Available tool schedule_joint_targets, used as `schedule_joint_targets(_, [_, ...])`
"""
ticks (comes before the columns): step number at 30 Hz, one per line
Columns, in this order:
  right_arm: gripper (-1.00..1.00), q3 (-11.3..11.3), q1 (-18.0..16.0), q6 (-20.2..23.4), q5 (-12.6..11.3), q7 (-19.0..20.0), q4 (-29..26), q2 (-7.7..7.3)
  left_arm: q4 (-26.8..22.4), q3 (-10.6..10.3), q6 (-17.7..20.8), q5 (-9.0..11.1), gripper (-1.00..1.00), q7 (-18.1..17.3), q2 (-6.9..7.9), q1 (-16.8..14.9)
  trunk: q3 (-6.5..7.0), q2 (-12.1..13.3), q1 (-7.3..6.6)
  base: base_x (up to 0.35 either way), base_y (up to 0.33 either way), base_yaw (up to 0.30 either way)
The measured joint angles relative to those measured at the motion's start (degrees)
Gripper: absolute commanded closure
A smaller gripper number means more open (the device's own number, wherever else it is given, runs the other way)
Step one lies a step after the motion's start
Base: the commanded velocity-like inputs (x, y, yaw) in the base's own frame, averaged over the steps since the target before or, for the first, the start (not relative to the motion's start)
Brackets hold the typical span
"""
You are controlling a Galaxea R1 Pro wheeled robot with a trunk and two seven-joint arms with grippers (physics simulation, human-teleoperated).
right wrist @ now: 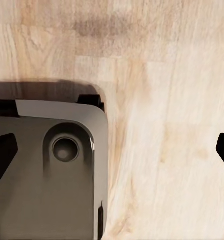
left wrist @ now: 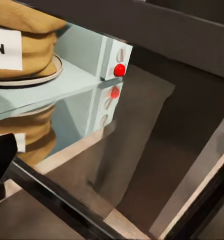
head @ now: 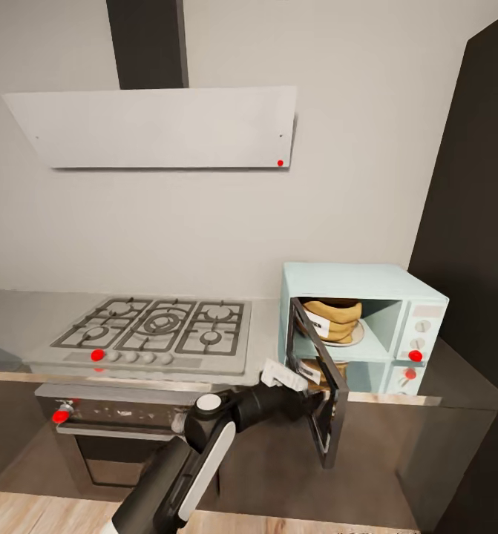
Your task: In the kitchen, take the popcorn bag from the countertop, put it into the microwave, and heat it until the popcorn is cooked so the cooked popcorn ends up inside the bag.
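The pale-blue microwave (head: 352, 279) stands on the steel countertop (head: 11, 326) with its dark glass door (head: 330, 419) swung out toward me. Inside, the orange-brown popcorn bag (head: 336, 317) sits upright on the white turntable plate (head: 356, 337). In the left wrist view the popcorn bag (left wrist: 21, 22) with its white label and the plate (left wrist: 51, 75) show close up. The popcorn is hidden in the bag. My left gripper (head: 317, 399) is at the outer face of the door, fingers spread, nothing held. My right gripper (right wrist: 112, 152) hangs open over the wood floor.
A gas hob (head: 156, 326) lies left of the microwave, with a dark oven (head: 115, 426) under it and a pale hood (head: 159, 126) above. A tall dark cabinet (head: 479, 222) stands at the right. My own base (right wrist: 46, 180) is below the right gripper.
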Motion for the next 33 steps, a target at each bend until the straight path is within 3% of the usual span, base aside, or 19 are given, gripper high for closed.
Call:
schedule_joint_targets(9, [-1.0, -0.01, 0.06, 0.0, 0.0, 0.0, 0.01, 0.0, -0.36, -1.49, -0.07, 0.34, -1.0, -0.07, 0.0, -0.01, 0.46, 0.0, 0.0, 0.0, 0.0, -0.206])
schedule_joint_targets(33, [-1.0, -0.02, 0.09, 0.0, 0.0, 0.0, 0.0, -0.09, -0.49, -1.53, -0.21, 0.34, -1.0, 0.28, 0.0, 0.0, 1.64, 0.0, 0.0, 0.0, 0.0, -0.208])
